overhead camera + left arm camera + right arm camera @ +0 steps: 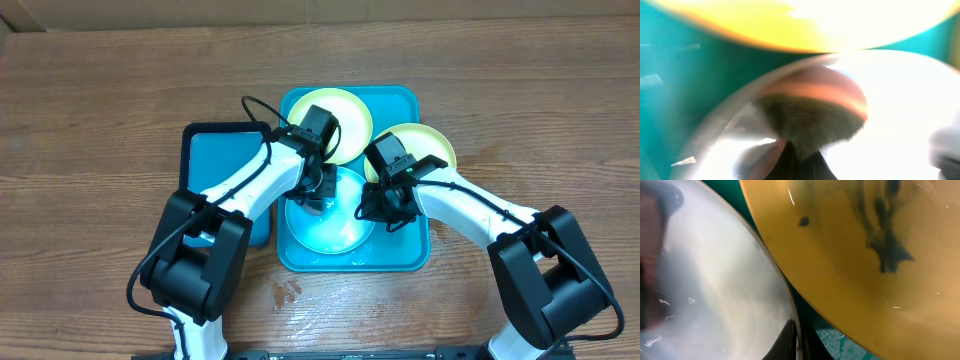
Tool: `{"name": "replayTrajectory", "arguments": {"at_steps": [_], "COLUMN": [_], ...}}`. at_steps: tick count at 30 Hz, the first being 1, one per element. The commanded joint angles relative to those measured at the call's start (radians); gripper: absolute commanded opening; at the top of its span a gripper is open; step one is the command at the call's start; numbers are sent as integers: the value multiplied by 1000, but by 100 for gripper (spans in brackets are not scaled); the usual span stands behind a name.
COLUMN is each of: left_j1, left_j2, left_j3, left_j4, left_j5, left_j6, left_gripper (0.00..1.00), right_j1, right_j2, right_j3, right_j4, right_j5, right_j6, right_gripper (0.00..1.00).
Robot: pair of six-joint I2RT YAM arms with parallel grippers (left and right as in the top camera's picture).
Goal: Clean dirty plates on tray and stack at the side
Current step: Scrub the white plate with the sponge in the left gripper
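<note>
The teal tray (405, 100) holds three plates. One yellow-green plate (345, 118) lies at its back, another (428, 145) at its right rim, and the light blue plate (335, 228) at the front. My left gripper (318, 195) is shut on a sponge (812, 115) with an orange back and a dark scrub face. The sponge presses on the blue plate (910, 100); that view is blurred. My right gripper (385, 212) is shut on the blue plate's right rim (715, 280), fingers (800, 342) on either side of it. The yellow-green plate beside it (865, 255) has dark bluish smears.
A smaller dark-rimmed blue tray (215, 165) lies just left of the teal tray, partly under my left arm. The wooden table (100, 120) extends to both sides. A wet patch (285, 290) shows in front of the teal tray.
</note>
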Motion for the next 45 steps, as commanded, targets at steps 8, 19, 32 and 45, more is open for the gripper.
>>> {"name": "replayTrajectory", "arguments": {"at_steps": [8,19,32,45], "left_j1": [-36,2,62,-32], "left_j2": [66,66,65,212], "left_j3": [-18,-18,146,97], "left_j4": [-44,-325,-299,-116], "left_j5": [356,-257,-337,378], "left_j6": [17,-121,-104,-89], "left_gripper": [4,4,4,4], "right_j1": [-13,-13,-13,-14], "right_j2": [40,40,40,40], "right_j3": [-26,-26,-26,-26], "right_j4": [-23,-24,-24,-29], "right_j5": [142,145,145,146], "right_j6": [-4,-4,-4,-4], "right_gripper": [4,4,4,4]}}
